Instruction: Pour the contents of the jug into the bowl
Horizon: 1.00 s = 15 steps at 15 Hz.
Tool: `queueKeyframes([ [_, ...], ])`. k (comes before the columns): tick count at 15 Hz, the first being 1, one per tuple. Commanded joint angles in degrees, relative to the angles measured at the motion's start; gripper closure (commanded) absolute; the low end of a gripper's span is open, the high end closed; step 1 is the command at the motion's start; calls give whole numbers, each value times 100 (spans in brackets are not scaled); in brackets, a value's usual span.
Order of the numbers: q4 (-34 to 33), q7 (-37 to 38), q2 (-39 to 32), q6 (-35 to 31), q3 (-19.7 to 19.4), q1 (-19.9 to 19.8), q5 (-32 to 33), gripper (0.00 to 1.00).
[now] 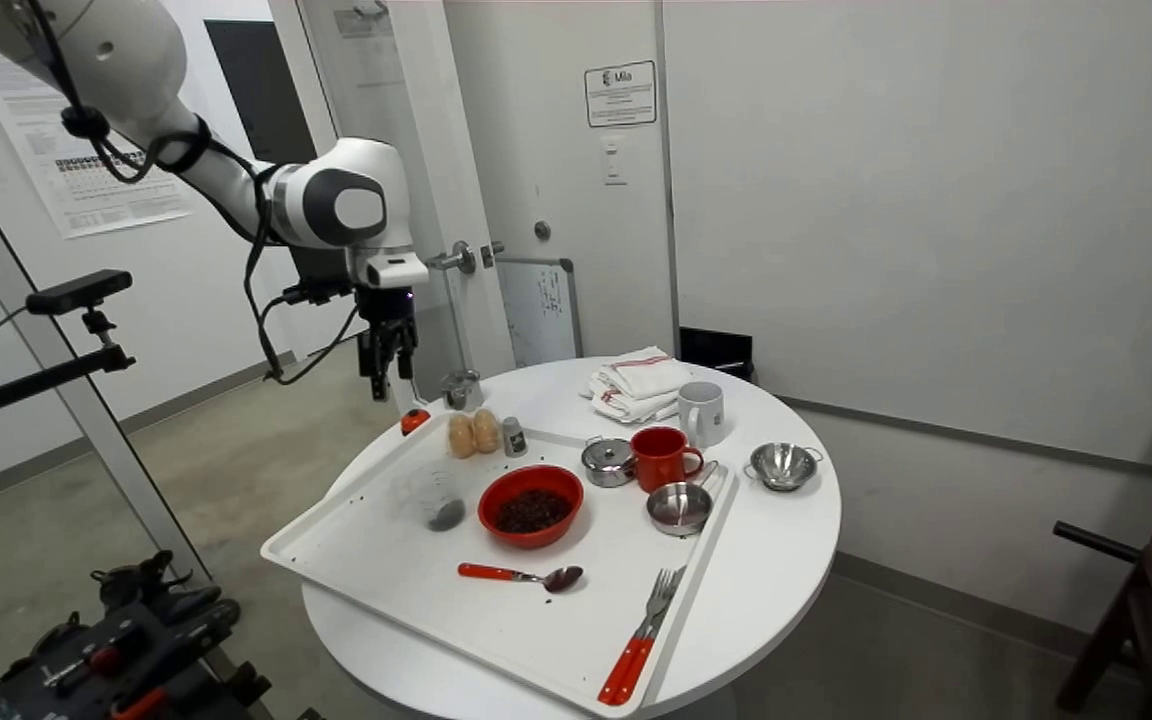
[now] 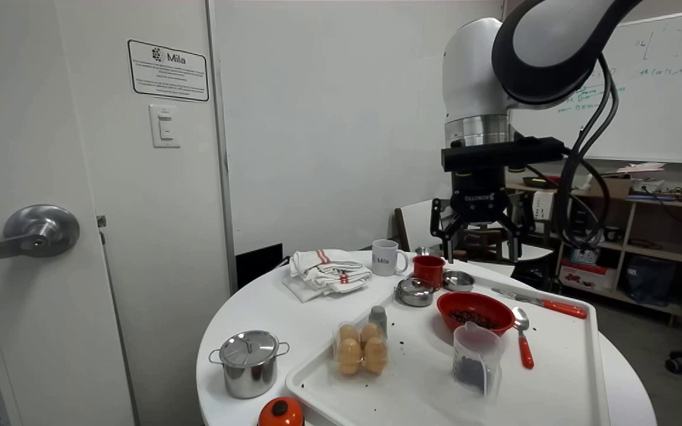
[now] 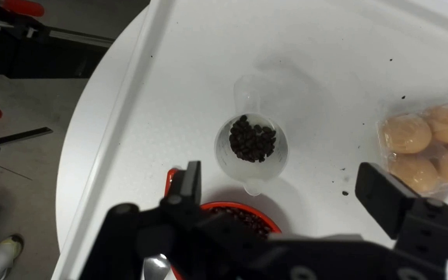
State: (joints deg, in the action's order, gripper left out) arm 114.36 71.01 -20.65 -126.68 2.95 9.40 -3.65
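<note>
The jug (image 2: pixel 476 362) stands upright on the white tray (image 1: pixel 366 540), whitish and see-through, with dark beans (image 3: pixel 252 142) at its bottom. Its handle (image 3: pixel 247 97) points away from the bowl, and its spout faces the bowl. Right beside it sits the red bowl (image 1: pixel 531 538), which also holds dark beans; in the wrist view the gripper covers much of the bowl's red rim (image 3: pixel 224 203). My gripper (image 2: pixel 482 253) hangs well above the tray in both exterior views. Its fingers (image 3: pixel 383 194) are wide apart, with nothing held between them.
A clear pack of eggs (image 2: pixel 362 349) and a grey shaker (image 2: pixel 378 318) share the tray with a spoon (image 1: pixel 516 574), a fork and knife (image 1: pixel 641 640), a red mug (image 1: pixel 658 460) and small steel pans (image 1: pixel 679 508). A steel pot (image 2: pixel 250 370) and folded towels (image 2: pixel 329 275) stand off the tray.
</note>
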Motion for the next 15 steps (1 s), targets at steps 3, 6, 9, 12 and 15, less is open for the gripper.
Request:
queueKeyframes([
  [3,-113,7,-326,451,-64,192,414,0],
  [6,-163,95,-578,552,-78,298,484,0],
  [9,-48,574,-714,76,-198,446,521,0],
  [12,61,1048,-828,-506,-341,565,601,0],
  [15,25,1378,-1012,-655,-463,667,711,0],
])
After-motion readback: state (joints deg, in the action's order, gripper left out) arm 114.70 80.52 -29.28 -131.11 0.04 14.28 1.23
